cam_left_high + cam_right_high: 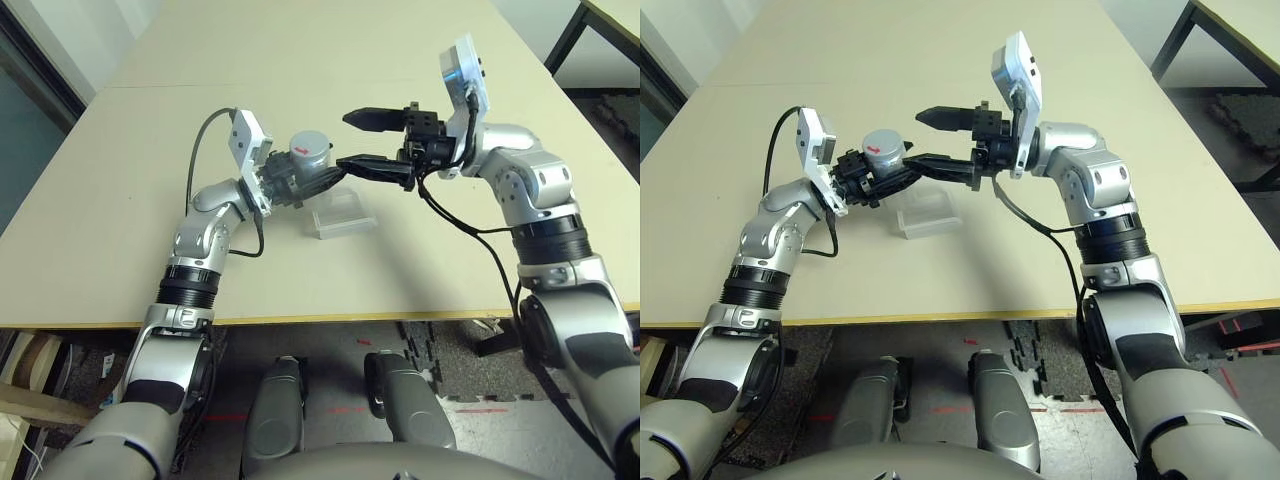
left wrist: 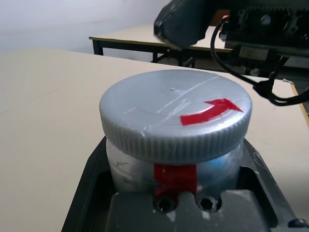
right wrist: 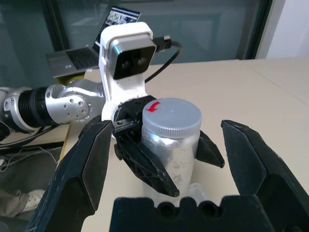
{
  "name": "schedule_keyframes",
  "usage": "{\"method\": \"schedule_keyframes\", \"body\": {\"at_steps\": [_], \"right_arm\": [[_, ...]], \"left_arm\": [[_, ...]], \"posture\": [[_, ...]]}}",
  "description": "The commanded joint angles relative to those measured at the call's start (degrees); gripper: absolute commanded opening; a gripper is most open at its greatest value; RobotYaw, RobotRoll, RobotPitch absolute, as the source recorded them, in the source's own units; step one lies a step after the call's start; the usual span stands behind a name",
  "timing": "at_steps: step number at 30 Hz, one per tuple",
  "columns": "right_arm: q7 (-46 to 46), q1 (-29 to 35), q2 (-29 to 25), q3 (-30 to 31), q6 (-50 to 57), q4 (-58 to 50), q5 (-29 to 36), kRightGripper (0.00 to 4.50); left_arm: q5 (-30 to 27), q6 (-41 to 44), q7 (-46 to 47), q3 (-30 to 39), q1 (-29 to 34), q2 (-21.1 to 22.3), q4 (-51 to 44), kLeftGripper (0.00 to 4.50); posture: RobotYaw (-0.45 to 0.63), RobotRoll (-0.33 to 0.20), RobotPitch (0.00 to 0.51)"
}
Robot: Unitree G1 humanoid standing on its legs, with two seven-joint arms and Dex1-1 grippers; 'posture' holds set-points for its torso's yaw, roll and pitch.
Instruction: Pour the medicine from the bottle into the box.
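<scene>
Bottle [image 3: 176, 159] is held upright, cap up, between the closed fingers of the left end effector [image 3: 197, 177], beyond the box [image 1: 345, 226] and toward its left side. The grip stage is therefore judged complete. The cap [image 2: 169, 104] is seated on the bottle, and its red arrow [image 2: 211, 112] is exposed on the top face. Uncapping is not yet done, and pouring cannot be started until the cap is removed.

The right end effector [image 1: 347, 142] is set wide, with nothing held between its fingers. It is placed beyond the box, on the right side of the bottle, and is directed toward the bottle. From this pose, the cap is presumably to be gripped and unscrewed next.

The box is rested on the tabletop [image 1: 420, 60], open side up. No medicine can be made out in it; whether any is contained in the bottle cannot be told.

Remaining operations, as judged: the cap is to be turned off and kept away from the box; the bottle is to be brought over the box and tilted; the medicine is to be poured in. The task is judged to be at an early stage.
</scene>
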Motion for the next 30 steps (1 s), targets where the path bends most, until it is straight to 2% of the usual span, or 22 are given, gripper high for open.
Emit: {"method": "schedule_keyframes", "body": {"at_steps": [1,12,30], "right_arm": [[0.38,-2.10,0.99,1.29,-1.32,2.68,-1.72,4.50],[1.10,-6.82,4.55,1.92,-5.74,10.98,-5.30,4.50],[2.70,-6.93,6.02,2.16,-6.75,12.11,-7.11,4.50]], "left_arm": [[1.09,-0.09,-0.59,-0.48,-0.52,0.23,0.46,2.67],[1.46,0.62,-1.16,-0.48,-1.19,0.71,1.18,2.67],[1.59,0.66,-1.56,-0.28,-1.90,0.89,2.13,2.67]], "posture": [[-0.07,0.000,0.137],[-0.07,0.000,0.137],[-0.07,0.000,0.152]]}}
